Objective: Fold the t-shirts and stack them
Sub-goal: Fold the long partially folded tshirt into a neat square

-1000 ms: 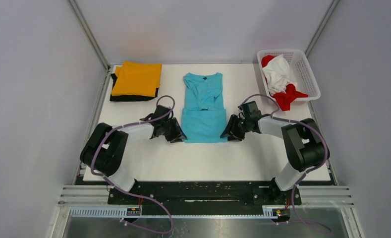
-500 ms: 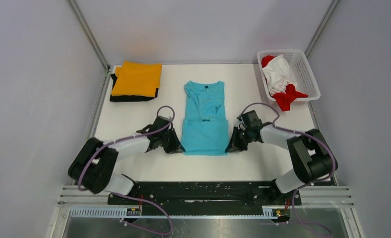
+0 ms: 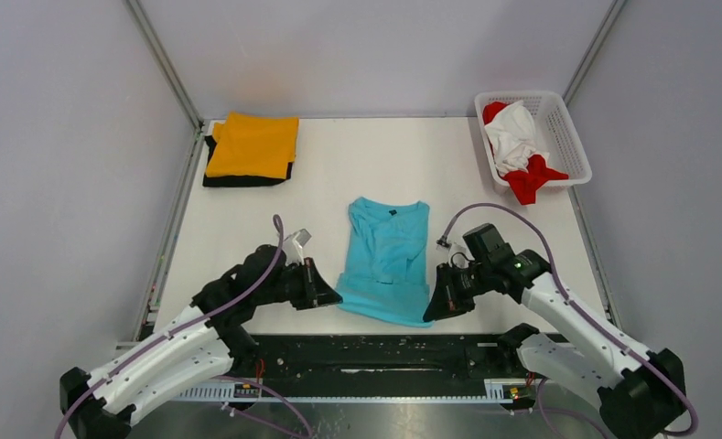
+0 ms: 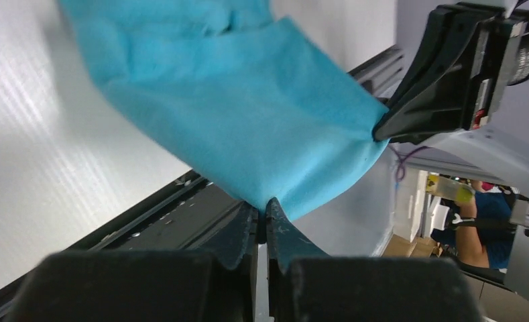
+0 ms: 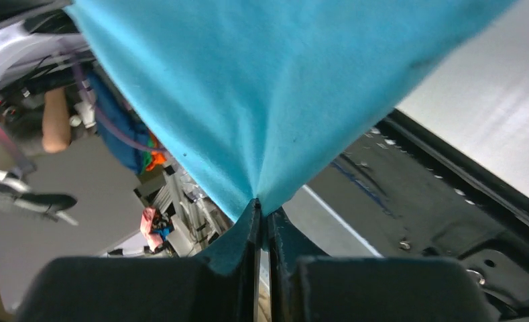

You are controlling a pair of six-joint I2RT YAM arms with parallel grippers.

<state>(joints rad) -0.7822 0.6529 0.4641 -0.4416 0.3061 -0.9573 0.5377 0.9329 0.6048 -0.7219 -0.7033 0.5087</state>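
Observation:
The turquoise t-shirt (image 3: 386, 261) lies lengthwise near the table's front edge, collar away from me, its near hem lifted. My left gripper (image 3: 333, 297) is shut on the hem's left corner (image 4: 268, 194). My right gripper (image 3: 432, 309) is shut on the hem's right corner (image 5: 258, 191). The hem hangs stretched between them just short of the front rail. A folded orange t-shirt (image 3: 253, 144) lies on a folded black t-shirt (image 3: 238, 180) at the far left. A white t-shirt (image 3: 516, 135) and a red t-shirt (image 3: 531, 183) sit crumpled in the basket.
The white lattice basket (image 3: 567, 137) stands at the far right corner. The black mounting rail (image 3: 366, 352) runs along the table's near edge, close to the held hem. Grey walls close in both sides.
Both grippers have pulled the turquoise shirt toward the near edge, still gripping its hem corners. The shirt slid nearer and its hem now hangs just short of the table's front.

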